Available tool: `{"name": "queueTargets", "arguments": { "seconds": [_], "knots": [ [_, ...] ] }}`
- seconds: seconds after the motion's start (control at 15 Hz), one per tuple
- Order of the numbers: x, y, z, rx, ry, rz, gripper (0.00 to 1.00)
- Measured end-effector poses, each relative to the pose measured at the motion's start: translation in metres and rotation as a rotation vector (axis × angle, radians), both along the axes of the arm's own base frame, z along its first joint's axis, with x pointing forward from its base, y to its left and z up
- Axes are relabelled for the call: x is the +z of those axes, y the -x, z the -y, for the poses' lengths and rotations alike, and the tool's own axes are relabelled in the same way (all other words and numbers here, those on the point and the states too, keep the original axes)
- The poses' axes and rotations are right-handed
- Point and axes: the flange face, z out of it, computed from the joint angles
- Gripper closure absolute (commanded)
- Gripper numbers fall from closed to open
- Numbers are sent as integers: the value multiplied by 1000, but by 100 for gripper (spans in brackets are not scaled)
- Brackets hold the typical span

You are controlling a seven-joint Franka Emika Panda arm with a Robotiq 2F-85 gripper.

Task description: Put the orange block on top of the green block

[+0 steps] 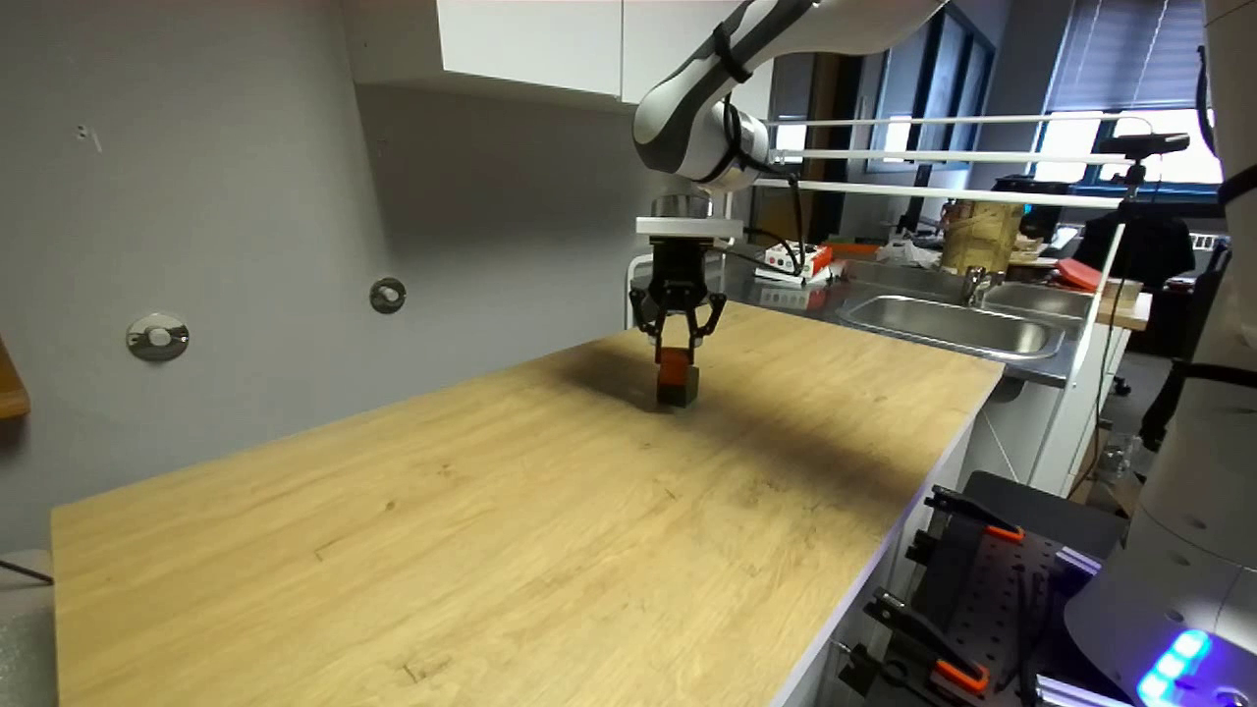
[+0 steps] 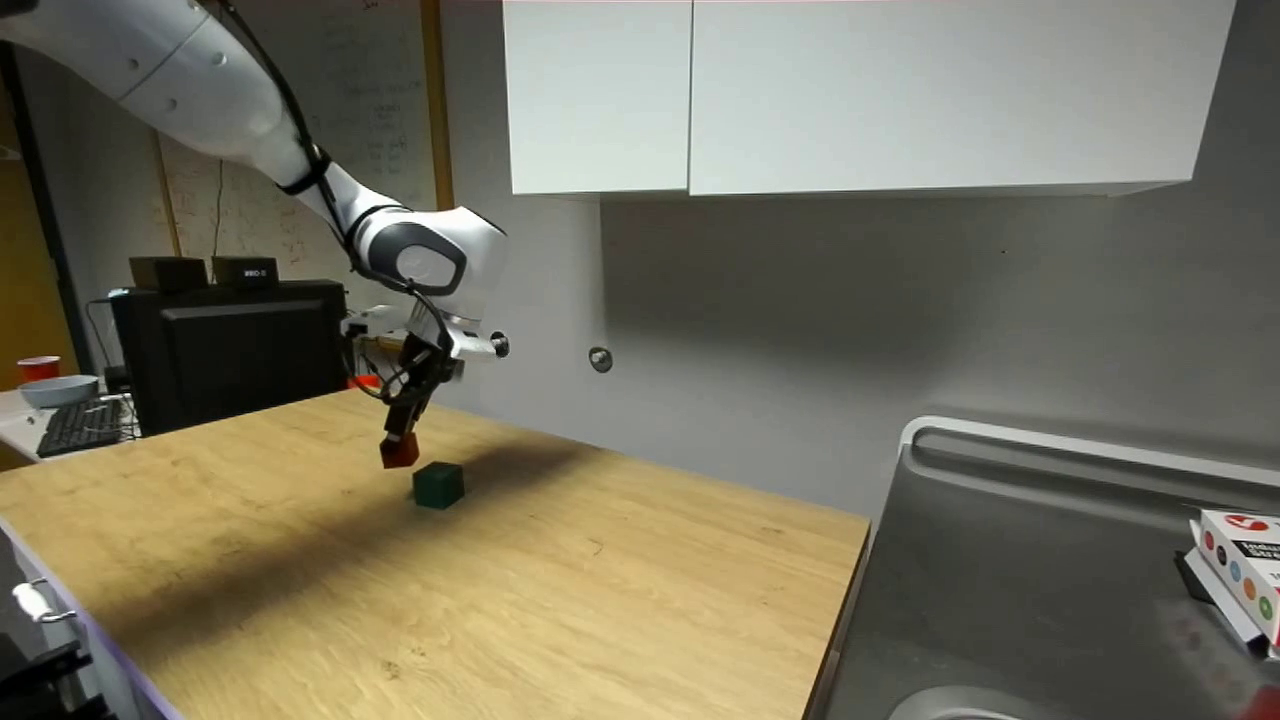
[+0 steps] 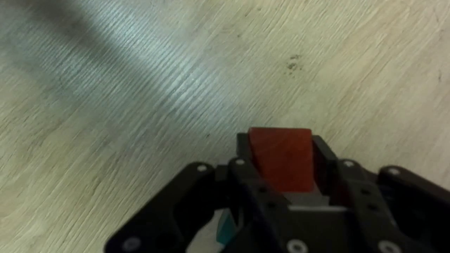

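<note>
The orange block (image 1: 674, 364) is held between the fingertips of my gripper (image 1: 675, 352). It also shows in an exterior view (image 2: 400, 452) and in the wrist view (image 3: 283, 158), with a black finger on each side. The green block (image 2: 438, 485) sits on the wooden table (image 2: 600, 600). In that view the orange block hangs beside it, up and to the left, apart from it and seemingly raised off the table. In an exterior view the orange block overlaps the top of the green block (image 1: 680, 395). The wrist view shows only a sliver of the green block (image 3: 226, 228) behind the gripper linkage.
White cupboards (image 2: 940, 100) hang on the wall above the table. A grey wall (image 1: 245, 245) runs along the table's back edge. A metal sink (image 1: 953, 324) and a white box (image 2: 1240, 570) are on the counter beyond the table's end. A black monitor (image 2: 250, 355) stands behind the table.
</note>
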Motion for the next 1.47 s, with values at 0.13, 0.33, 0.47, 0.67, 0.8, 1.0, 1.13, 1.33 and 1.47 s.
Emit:
{"name": "queueTargets", "arguments": {
  "seconds": [0.13, 0.33, 0.47, 0.67, 0.8, 1.0, 1.13, 1.33, 1.47],
  "knots": [
    [8, -5, 8, -12, 3, 17, 82],
    [17, -11, 21, -32, 8, 35, 82],
    [17, -13, 31, -47, 11, 38, 82],
    [7, -15, 42, -63, 11, 20, 82],
    [-5, -15, 45, -68, 9, 1, 82],
    [-11, -18, 46, -69, 1, -19, 31],
    [-13, -19, 47, -67, -1, -27, 19],
    [-22, -20, 47, -67, -2, -40, 1],
    [-25, -21, 47, -69, -5, -44, 0]
  ]
}}
